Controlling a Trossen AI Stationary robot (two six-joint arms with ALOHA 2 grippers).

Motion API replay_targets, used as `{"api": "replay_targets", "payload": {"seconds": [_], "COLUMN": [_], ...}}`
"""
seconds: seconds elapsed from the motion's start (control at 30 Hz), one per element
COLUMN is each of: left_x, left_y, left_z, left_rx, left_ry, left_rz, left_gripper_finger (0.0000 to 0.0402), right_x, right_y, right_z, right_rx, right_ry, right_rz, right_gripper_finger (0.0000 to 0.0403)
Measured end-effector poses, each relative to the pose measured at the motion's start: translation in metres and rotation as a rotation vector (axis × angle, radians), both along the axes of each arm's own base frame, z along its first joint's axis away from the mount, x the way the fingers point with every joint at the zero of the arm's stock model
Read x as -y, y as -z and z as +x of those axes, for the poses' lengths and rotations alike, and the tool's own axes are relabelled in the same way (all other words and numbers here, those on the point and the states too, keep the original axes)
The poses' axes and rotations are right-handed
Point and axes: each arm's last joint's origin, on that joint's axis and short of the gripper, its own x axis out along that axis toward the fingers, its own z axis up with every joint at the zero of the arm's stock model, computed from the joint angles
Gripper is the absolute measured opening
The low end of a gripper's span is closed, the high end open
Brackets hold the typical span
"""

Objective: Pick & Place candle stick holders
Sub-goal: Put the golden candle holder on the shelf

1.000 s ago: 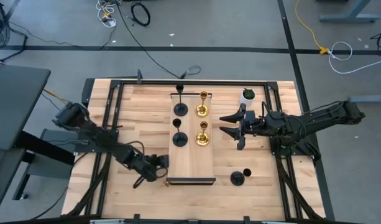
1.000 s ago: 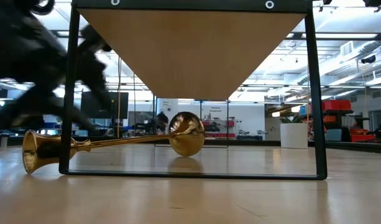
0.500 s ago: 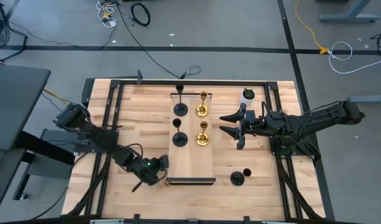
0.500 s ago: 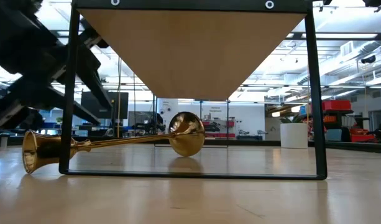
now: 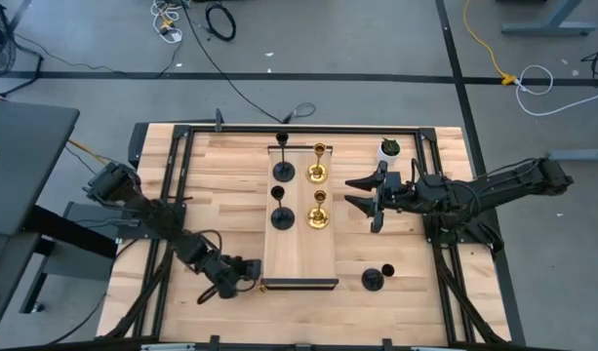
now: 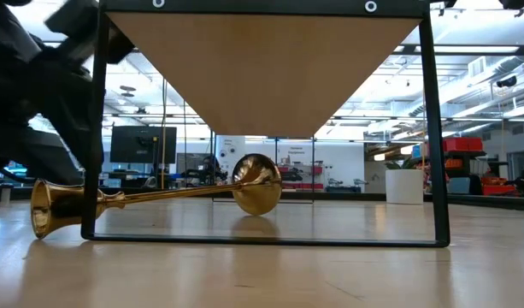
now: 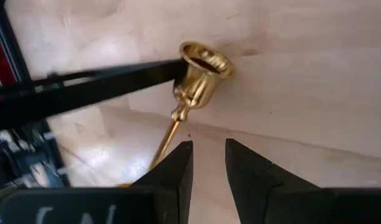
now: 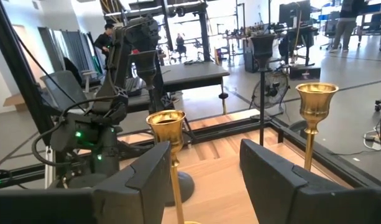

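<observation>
a: where's the left gripper (image 5: 242, 276)?

b: lower left of centre in the high view, low over the table (image 5: 181, 175), right beside the near left corner of the raised board (image 5: 300, 255). in its wrist view the two fingers (image 7: 174, 171) stand a little apart with bare wood between them. the fallen gold holder (image 7: 196, 71) lies just ahead, its stem slanting beside one finger; whether they touch it i cannot tell.

a: and in the low view?

b: that gold holder (image 6: 150, 195) lies on its side across the lower left, crossing the board's black frame leg (image 6: 92, 128).

a: the other holders?

b: two black holders (image 5: 282, 195) and two gold holders (image 5: 318, 191) stand upright on the board. one more black holder (image 5: 377, 278) stands on the table at lower right.

a: the right gripper (image 5: 362, 194)?

b: right of centre, hanging beside the board with its fingers apart, holding nothing. a white pot (image 5: 389, 149) sits near it.
</observation>
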Motion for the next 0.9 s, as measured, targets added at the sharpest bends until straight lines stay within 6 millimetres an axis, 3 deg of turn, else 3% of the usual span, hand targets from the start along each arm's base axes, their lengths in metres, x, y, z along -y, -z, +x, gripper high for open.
{"api": "replay_targets", "payload": {"seconds": [0.43,0.9], "left_x": [0.007,0.025], "left_y": [0.000,-0.010], "left_z": [-0.004,-0.006], "left_rx": [-0.008,0.101], "left_ry": [0.136,0.093], "left_rz": [0.063,-0.121], "left_gripper_finger": [0.0096,0.0096], "right_x": [0.000,0.000], "right_y": [0.000,0.002], "right_z": [0.000,0.000], "right_rx": [0.000,-0.024], "right_ry": [0.000,-0.001], "right_rz": [0.003,0.006], "right_gripper_finger": [0.0191,0.0191]}}
